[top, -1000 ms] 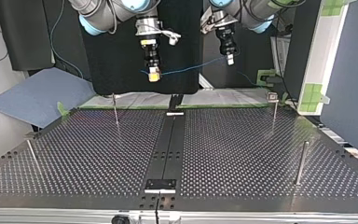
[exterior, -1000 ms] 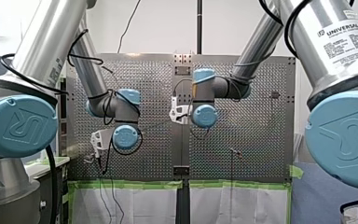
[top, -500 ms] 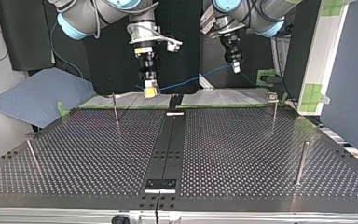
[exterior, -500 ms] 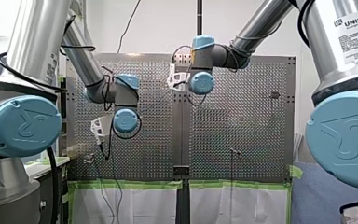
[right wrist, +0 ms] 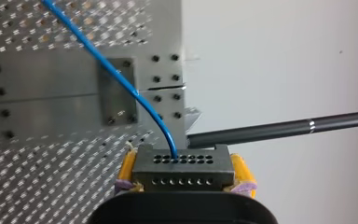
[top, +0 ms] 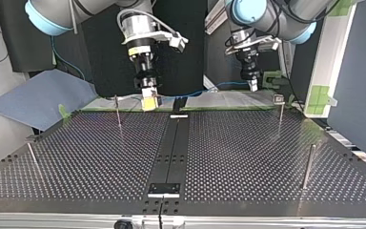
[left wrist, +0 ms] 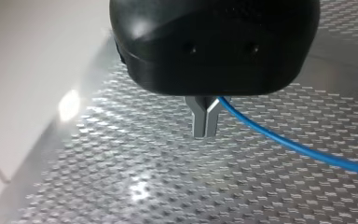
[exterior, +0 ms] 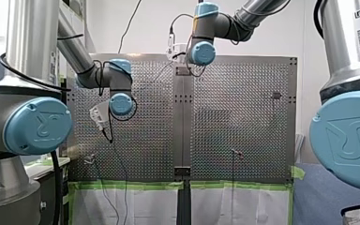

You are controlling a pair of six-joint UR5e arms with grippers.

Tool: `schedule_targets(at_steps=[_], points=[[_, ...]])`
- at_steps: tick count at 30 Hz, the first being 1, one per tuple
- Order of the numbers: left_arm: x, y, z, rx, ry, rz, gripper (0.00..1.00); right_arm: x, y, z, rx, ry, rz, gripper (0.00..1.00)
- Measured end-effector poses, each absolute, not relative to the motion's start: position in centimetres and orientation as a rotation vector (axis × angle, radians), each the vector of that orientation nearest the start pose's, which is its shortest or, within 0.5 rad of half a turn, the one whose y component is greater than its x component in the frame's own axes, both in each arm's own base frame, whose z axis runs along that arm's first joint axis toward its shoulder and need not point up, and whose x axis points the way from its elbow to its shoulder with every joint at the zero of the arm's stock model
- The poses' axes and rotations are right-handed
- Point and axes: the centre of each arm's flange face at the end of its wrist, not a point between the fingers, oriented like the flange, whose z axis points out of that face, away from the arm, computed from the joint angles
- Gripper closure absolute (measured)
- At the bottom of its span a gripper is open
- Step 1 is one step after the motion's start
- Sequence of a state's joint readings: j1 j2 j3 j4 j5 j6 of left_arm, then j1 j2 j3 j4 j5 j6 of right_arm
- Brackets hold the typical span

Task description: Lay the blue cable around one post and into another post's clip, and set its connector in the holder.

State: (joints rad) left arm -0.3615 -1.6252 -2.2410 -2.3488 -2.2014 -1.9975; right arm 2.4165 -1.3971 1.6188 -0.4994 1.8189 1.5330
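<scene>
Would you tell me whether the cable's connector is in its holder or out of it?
Out: the connector is clamped between my right gripper's yellow pads, the blue cable running from it.

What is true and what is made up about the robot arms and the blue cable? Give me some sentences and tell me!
1. My right gripper holds the grey connector between yellow pads. True.
2. The blue cable goes around a post. False: it hangs between the two grippers and loops around none of the posts.
3. My left gripper has its metal fingers shut on the blue cable. True.
4. The connector sits in the holder. False: my right gripper holds it above the far edge of the table.
</scene>
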Motion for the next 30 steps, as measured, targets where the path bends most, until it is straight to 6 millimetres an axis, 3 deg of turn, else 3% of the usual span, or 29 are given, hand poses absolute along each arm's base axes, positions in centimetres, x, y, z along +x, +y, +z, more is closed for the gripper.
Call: schedule_targets(at_steps=[5, 16, 30], points=[[36.6, -19.9, 26.2, -0.61, 1.351, -0.164, 1.0, 51.3, -30.1, 43.4, 1.375, -0.735, 1.835, 1.0], [38.7, -16.4, 32.8, -0.736, 1.208, -0.144, 1.0, 54.8, -30.5, 42.4, 1.454, -0.7, 1.825, 1.0], [39.4, -12.1, 40.9, -0.805, 1.068, -0.094, 1.0, 57.4, -31.1, 45.1, 1.444, -0.674, 1.874, 1.0]])
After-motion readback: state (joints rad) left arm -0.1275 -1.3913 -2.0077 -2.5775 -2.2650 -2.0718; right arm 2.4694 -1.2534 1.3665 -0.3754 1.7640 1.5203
